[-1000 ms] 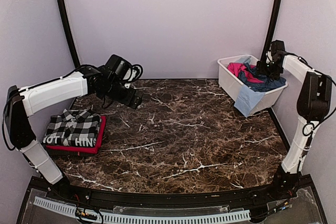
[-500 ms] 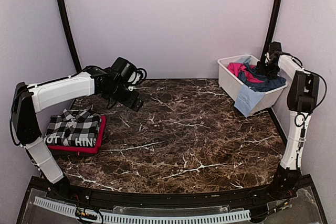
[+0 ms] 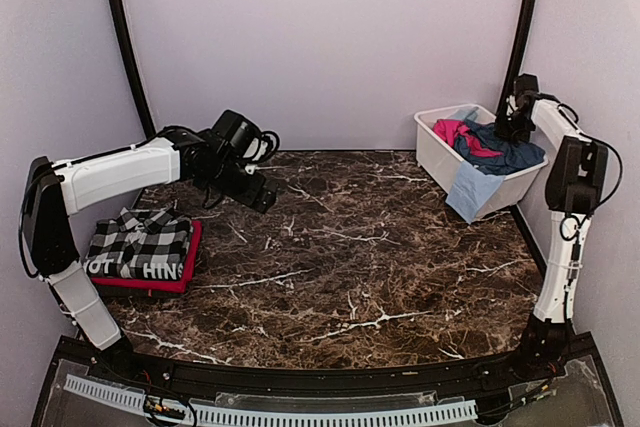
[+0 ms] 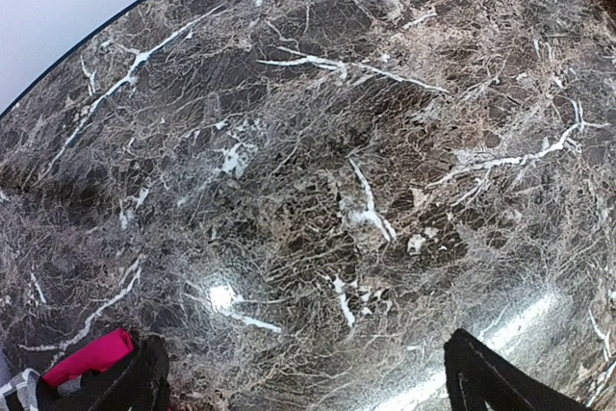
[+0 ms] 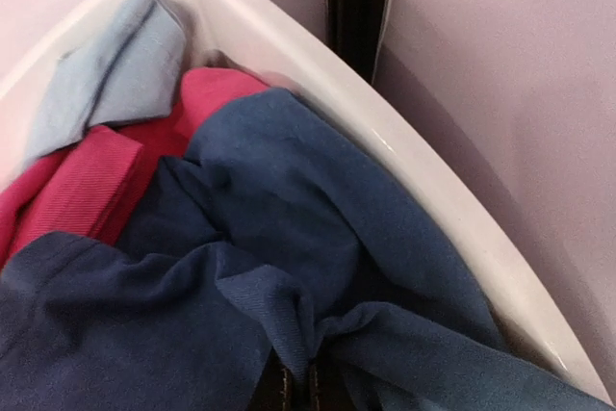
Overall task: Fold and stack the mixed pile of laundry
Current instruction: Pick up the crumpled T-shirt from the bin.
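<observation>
**A:** Since a checked garment [image 3: 140, 243] lies folded on top of a red tee [image 3: 150, 284] at the left side of the desk [image 3: 350, 267], how far along would you call it?

**B:** Early to middle, I'd judge. That two-piece stack looks finished. Everything else sits in the white tub [image 3: 428, 147] at the far right corner. A navy blue tee [image 5: 289, 199] is heaped on top, a pink piece [image 5: 77, 190] lies under it, and a light blue piece [image 3: 470, 190] hangs out over the tub's front wall. That leaves at least three garments to fold. There may be more, as I cannot see the bottom.

**A:** Where is the navy blue tee relative to the right pincer?

**B:** Right in it. The right pincer [image 5: 298, 387] reaches into the tub near its right rim. Its jaws are pinched tight on a bunched ridge of the navy cloth, and the wrist view shows the fabric puckering in between the fingers. The bulk of the tee spreads away from the grip and touches the pink piece.

**A:** And the left one?

**B:** The left pincer [image 4: 303, 382] hangs over bare desk with its jaws spread wide, holding nothing. The folded stack is near it, off to its side and well apart from the tub.

**A:** What does the next move call for?

**B:** My guess is lifting the tee clear of the tub and onto the open middle of the desk. The pink piece could drag along, since the two overlap.
</observation>
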Tool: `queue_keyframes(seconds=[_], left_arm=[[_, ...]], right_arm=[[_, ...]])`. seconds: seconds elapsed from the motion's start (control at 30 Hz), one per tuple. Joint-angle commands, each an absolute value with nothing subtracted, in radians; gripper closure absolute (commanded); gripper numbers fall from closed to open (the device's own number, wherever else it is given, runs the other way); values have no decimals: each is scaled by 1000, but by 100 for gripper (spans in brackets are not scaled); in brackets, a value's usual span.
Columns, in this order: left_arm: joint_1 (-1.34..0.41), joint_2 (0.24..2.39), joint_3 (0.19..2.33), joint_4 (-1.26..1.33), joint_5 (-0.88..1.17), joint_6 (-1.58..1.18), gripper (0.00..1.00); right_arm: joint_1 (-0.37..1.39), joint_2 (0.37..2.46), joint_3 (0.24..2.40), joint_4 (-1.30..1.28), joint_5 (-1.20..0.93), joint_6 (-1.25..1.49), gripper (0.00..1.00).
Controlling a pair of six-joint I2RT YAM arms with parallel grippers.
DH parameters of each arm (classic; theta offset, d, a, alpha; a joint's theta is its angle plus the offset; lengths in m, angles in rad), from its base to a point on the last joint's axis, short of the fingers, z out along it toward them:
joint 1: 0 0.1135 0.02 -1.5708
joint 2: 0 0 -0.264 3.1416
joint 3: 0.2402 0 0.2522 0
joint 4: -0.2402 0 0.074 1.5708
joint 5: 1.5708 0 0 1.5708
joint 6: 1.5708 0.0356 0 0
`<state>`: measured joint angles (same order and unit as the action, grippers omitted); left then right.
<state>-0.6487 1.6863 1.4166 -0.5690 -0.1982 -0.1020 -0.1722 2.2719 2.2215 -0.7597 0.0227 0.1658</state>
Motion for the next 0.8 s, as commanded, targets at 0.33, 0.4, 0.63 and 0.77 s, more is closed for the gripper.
queue_keyframes(seconds=[0.33, 0.4, 0.63, 0.77], left_arm=[[-649, 1567, 1331, -517, -130, -178, 1], [-649, 1557, 1323, -505, -123, -187, 1], [-649, 1534, 1313, -491, -107, -217, 1], [-649, 1511, 1296, -481, -106, -232, 1]], right_arm=[[-164, 1854, 2301, -693, -199, 147, 100], [-155, 1806, 2304, -684, -257, 148, 100], [-74, 1677, 2385, -667, -399, 182, 100], [-44, 1651, 2486, -680, -433, 216, 100]])
